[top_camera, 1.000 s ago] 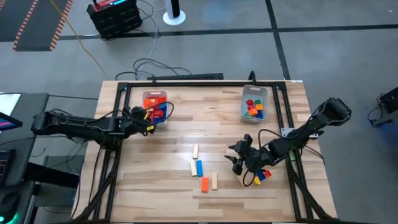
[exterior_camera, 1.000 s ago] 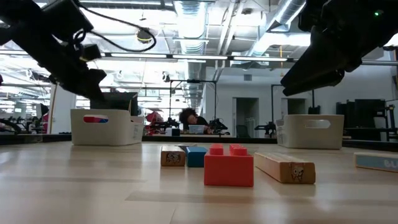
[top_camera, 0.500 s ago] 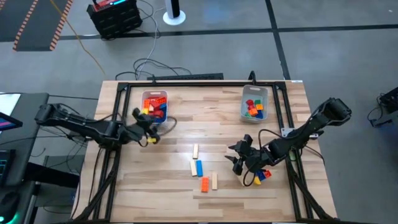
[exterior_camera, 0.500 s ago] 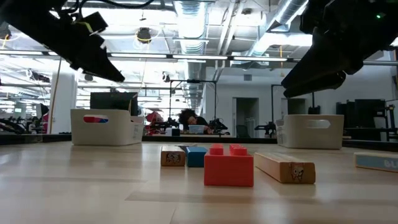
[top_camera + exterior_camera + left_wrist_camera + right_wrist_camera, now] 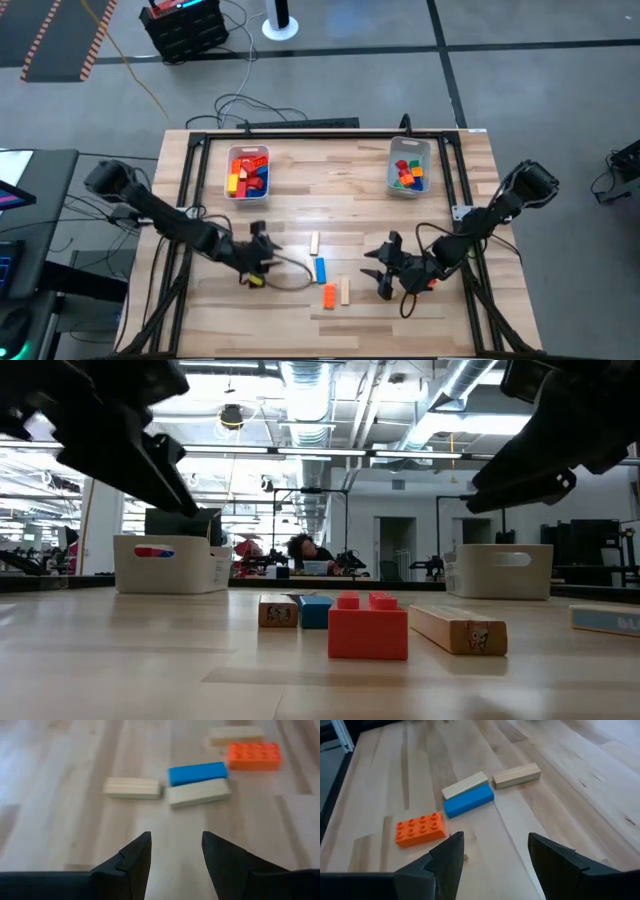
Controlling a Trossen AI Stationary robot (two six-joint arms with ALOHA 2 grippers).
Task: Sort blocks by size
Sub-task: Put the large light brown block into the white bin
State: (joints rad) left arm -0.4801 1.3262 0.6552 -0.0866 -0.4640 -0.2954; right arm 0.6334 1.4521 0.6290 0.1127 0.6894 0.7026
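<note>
Several loose blocks lie flat on the table's middle: a tan bar [image 5: 314, 243], a blue bar [image 5: 321, 269] with a tan bar against its side [image 5: 197, 794], an orange studded brick [image 5: 329, 296] and another tan bar [image 5: 345, 291]. My left gripper [image 5: 266, 252] is open and empty, left of the blocks; its wrist view [image 5: 175, 852] looks at them. My right gripper [image 5: 381, 268] is open and empty, right of the blocks, facing the orange brick [image 5: 420, 829] and the blue bar [image 5: 468, 802].
Two clear bins stand at the far side: the left bin [image 5: 248, 172] holds red, orange and yellow blocks, the right bin [image 5: 409, 165] holds red, green, yellow and blue ones. A black frame [image 5: 190, 200] runs round the table's edges. A person shows far off in the low view [image 5: 303, 550].
My left gripper has gone from beside the left bin toward the table's near edge and right, ending close to the loose blocks. My right gripper has shifted a little toward the near edge. The blocks have not moved.
</note>
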